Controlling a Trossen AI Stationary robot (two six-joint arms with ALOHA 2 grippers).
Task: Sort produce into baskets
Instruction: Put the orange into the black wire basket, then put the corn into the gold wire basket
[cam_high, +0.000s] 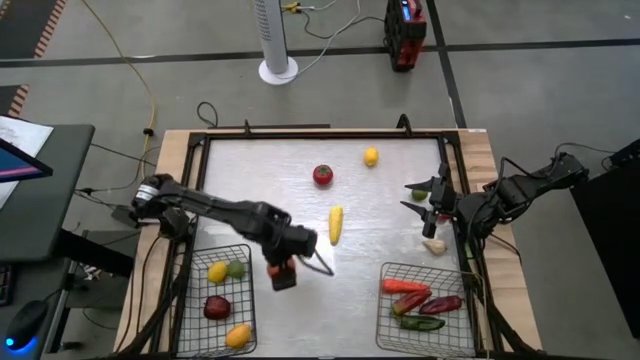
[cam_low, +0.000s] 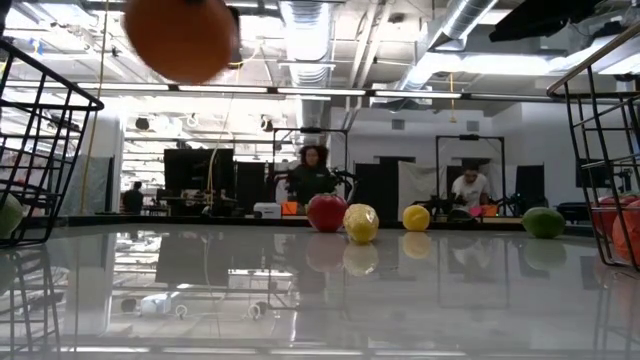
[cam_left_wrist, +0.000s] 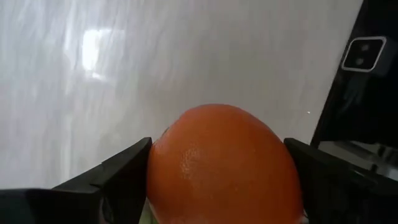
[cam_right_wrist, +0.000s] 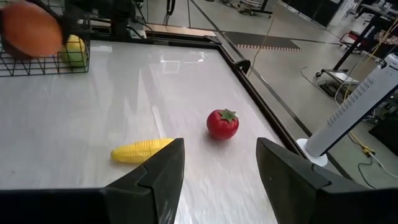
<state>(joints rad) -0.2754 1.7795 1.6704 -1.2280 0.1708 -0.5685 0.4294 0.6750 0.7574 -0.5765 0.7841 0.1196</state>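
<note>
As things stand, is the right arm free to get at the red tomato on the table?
Probably yes. The right tool stands open and empty near the table's right edge, facing the red tomato. Bare tabletop lies between them, the yellow corn cob sits off to one side, and the left tool holds an orange fruit elsewhere.

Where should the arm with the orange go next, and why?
Probably a short carry sideways to the left basket. The left end effector grips the orange above bare table, just beside that basket, which already holds round fruit.

Two dark jointed arms, each tipped with black flat-sided fingers (cam_left_wrist: 112, 180).
</note>
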